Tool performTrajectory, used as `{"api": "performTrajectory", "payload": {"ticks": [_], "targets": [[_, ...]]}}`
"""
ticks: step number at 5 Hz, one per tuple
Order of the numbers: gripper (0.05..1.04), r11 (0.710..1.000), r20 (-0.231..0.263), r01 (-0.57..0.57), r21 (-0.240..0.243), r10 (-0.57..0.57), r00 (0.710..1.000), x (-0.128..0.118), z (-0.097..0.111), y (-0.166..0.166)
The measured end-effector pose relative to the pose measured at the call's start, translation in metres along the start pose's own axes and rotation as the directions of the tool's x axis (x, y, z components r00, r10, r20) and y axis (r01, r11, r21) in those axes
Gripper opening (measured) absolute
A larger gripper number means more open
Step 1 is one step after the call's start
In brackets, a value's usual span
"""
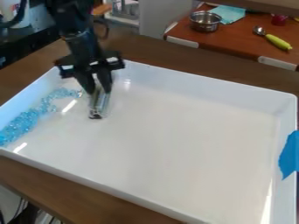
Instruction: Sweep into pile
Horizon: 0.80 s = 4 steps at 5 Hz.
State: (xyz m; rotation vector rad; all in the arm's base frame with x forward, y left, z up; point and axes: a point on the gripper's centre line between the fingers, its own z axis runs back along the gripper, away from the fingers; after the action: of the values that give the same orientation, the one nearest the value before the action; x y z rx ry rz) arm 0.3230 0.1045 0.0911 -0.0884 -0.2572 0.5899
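Fingers (106,80) narrow; blue beads (23,122) stretch lengthwise from lower left toward upper right.

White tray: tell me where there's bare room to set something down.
The tray is bare across its middle and right, between the shiny piece at the gripper and the right wall's blue tape, and from far wall to near. Crowded: the left wall, where blue beads trail towards the gripper.
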Motion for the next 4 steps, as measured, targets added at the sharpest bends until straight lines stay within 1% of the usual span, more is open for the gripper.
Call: {"api": "performTrajectory", "payload": {"ticks": [1,2,3,4], "targets": [[0.336,1.000,-0.017,-0.026,0.008,0.026,1.000,-0.002,0.001,0.006],[0.336,0.995,-0.030,-0.097,0.026,0.097,0.995,-0.007,0.004,0.020],[0.336,0.987,-0.045,-0.149,0.054,0.151,0.987,-0.022,0.008,0.025],[0.336,0.983,-0.060,-0.174,0.063,0.178,0.982,-0.037,0.011,0.029]]}}
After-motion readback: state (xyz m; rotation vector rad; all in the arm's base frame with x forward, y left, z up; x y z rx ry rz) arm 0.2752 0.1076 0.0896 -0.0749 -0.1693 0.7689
